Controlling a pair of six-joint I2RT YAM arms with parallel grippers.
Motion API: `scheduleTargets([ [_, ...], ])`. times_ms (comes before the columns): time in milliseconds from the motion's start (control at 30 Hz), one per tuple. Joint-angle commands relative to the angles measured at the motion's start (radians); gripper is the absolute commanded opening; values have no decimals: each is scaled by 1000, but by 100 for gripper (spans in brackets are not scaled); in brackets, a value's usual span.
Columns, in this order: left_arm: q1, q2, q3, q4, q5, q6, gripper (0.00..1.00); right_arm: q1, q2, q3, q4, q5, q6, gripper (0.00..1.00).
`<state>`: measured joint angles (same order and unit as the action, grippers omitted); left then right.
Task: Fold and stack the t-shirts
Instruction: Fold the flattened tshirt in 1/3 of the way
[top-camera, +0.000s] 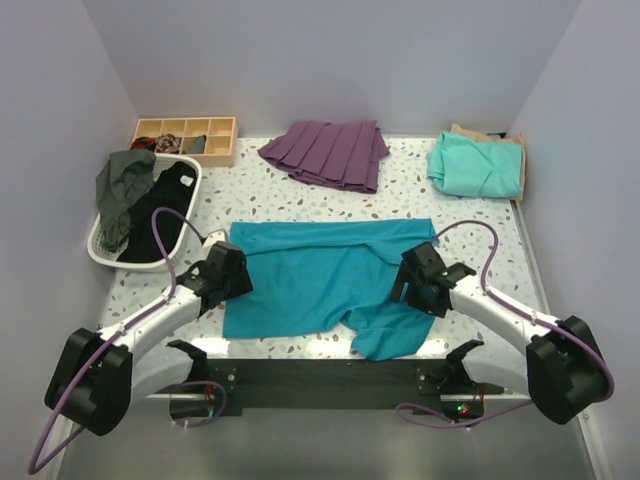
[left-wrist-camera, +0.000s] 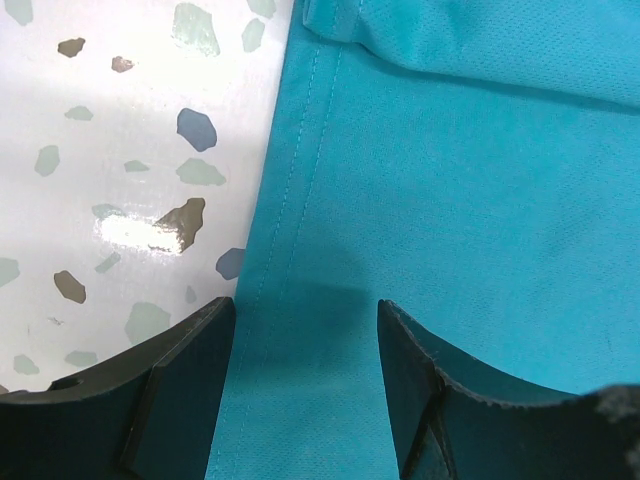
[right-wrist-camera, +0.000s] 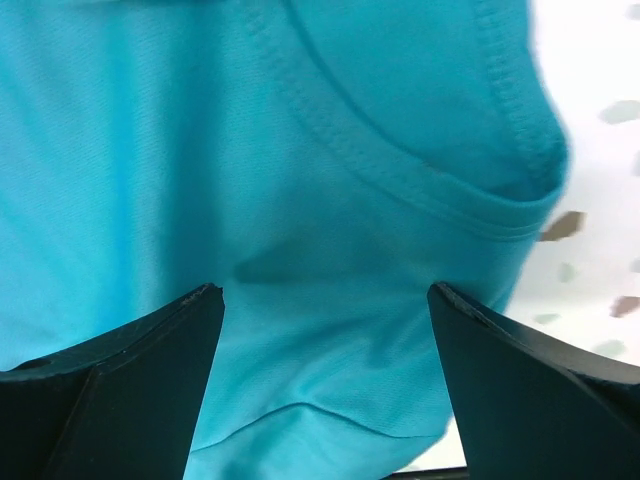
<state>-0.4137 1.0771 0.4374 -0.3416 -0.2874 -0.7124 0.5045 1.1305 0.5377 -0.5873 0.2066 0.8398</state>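
Observation:
The teal-blue t-shirt (top-camera: 320, 275) lies spread in the middle of the table, partly folded, with a bunched part at its near right corner. My left gripper (top-camera: 232, 272) is over its left edge, open; in the left wrist view (left-wrist-camera: 305, 303) the stitched hem (left-wrist-camera: 300, 150) runs flat between the fingers. My right gripper (top-camera: 415, 282) is over the shirt's right side, open wide (right-wrist-camera: 325, 289), with the collar (right-wrist-camera: 450, 190) just ahead of the fingers. A folded mint-green t-shirt (top-camera: 478, 165) lies at the back right on a tan one (top-camera: 470, 132).
A purple pleated garment (top-camera: 330, 152) lies at the back centre. A white basket (top-camera: 185, 235) with dark clothes stands at the left. Behind it is a wooden compartment tray (top-camera: 186, 135). Walls enclose the table on three sides.

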Motion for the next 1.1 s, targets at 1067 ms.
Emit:
scheduleTargets([
  [1067,-2,328,233,501,77,103,68,-78,520,533,190,15,-357,96],
])
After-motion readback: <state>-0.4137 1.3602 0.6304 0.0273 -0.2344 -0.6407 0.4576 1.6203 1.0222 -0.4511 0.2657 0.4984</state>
